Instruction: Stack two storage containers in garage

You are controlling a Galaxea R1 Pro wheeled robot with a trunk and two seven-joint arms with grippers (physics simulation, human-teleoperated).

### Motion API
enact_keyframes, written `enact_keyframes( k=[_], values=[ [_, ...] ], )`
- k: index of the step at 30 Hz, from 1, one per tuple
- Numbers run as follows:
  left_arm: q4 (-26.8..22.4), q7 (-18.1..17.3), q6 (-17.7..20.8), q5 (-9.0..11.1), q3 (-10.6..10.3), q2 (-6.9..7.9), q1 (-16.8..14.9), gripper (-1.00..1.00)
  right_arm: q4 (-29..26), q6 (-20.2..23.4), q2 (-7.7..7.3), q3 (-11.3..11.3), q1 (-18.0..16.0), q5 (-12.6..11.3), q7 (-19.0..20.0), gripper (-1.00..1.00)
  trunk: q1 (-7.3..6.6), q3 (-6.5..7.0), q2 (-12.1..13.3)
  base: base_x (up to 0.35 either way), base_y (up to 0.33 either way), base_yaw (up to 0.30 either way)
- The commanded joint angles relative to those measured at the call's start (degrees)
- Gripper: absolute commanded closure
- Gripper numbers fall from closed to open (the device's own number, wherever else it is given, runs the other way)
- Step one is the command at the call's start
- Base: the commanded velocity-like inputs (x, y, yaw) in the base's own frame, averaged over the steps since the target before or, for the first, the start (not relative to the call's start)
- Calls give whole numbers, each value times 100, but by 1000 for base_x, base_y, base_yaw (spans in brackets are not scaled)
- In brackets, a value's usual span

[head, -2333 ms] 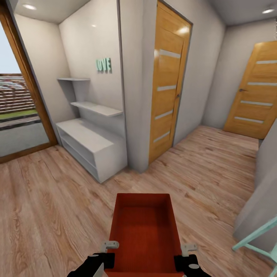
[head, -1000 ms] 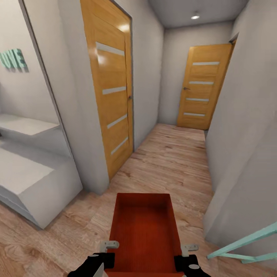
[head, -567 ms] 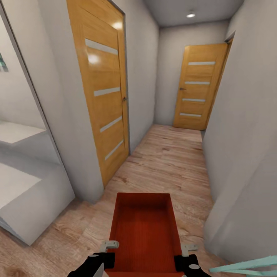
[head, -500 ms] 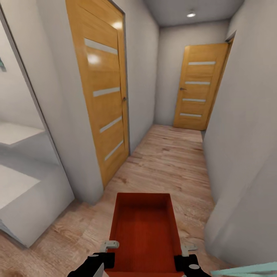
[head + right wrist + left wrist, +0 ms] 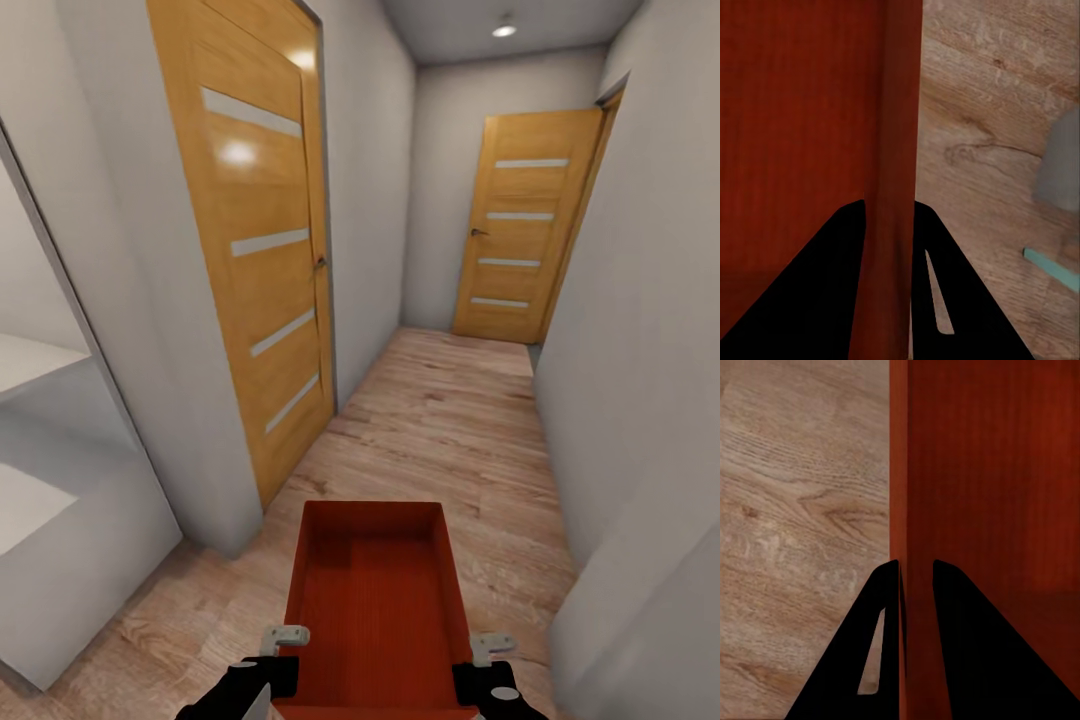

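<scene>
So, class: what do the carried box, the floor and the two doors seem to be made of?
Storage container: probably thin plastic, matte orange-red, finely ribbed inside. Floor: light wood planks with visible grain and knots, low sheen. Near door and far door: honey-coloured wood, glossy highlights, with pale, perhaps frosted glass strips.

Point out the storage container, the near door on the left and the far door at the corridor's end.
storage container (image 5: 375, 600), head view, ribbed inside bottom.
near door (image 5: 265, 270), head view, wood panel between frosted strips.
far door (image 5: 520, 240), head view, wood panel between frosted strips.
</scene>
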Motion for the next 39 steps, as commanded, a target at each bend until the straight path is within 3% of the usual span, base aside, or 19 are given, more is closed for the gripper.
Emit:
enact_keyframes(
  k=[1, 12, 31, 39],
  values=[
    [-36, 57, 33, -69, -16, -2, -3, 100, 41, 83, 0, 3, -4, -129, -91, 100, 3, -5, -3, 320, 0, 0],
    [-36, 57, 39, -69, -18, -2, -3, 100, 41, 83, 0, 3, -4, -128, -95, 100, 3, -5, -3, 320, 0, -12],
    [-36, 57, 37, -69, -15, -2, -3, 100, 41, 82, 3, 3, -4, -130, -91, 100, 3, -5, -3, 320, 0, -215],
    [-36, 57, 35, -69, -17, -2, -3, 100, 41, 84, -4, 3, -4, -132, -91, 100, 3, -5, -3, 320, 0, -39]
  ],
)
